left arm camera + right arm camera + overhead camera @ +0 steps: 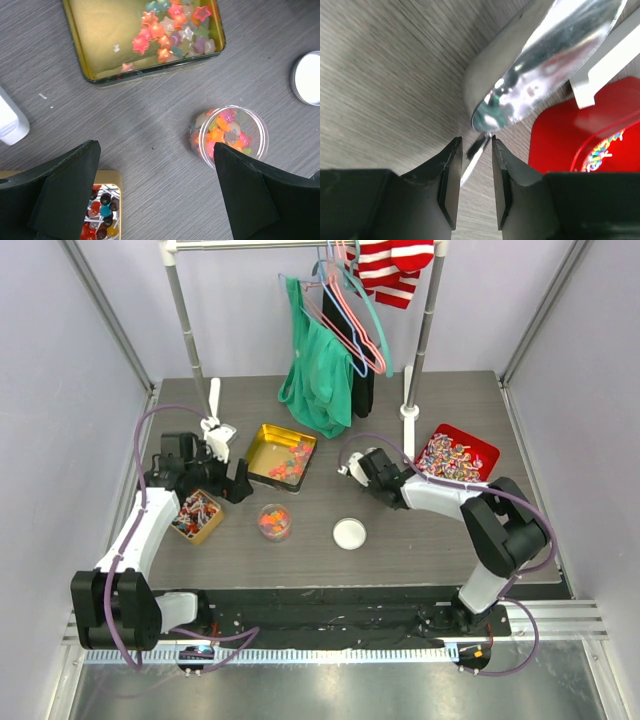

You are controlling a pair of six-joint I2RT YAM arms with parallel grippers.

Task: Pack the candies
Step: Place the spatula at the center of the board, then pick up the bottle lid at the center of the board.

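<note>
I am seeing the tiny star-shaped gummy candies (167,30), orange, red, yellow and green, lying in two places: some inside the small clear plastic jar (261,127), the rest heaped in a corner of the rectangular gold metal tin (100,35) just behind the jar.

My left gripper (155,147) is hanging left of the jar and slightly behind it, spread to its widest and holding nothing. Its arm is reaching forward and bending in towards the jar.

My right gripper (476,142) is sitting right of the jar and farther back, low over the grey wood-grain table (420,550), forearm stretching leftward. Its jaws are standing a narrow slot apart around the thin handle of a shiny metal spoon (545,65). They are not pinching it yet.
</note>
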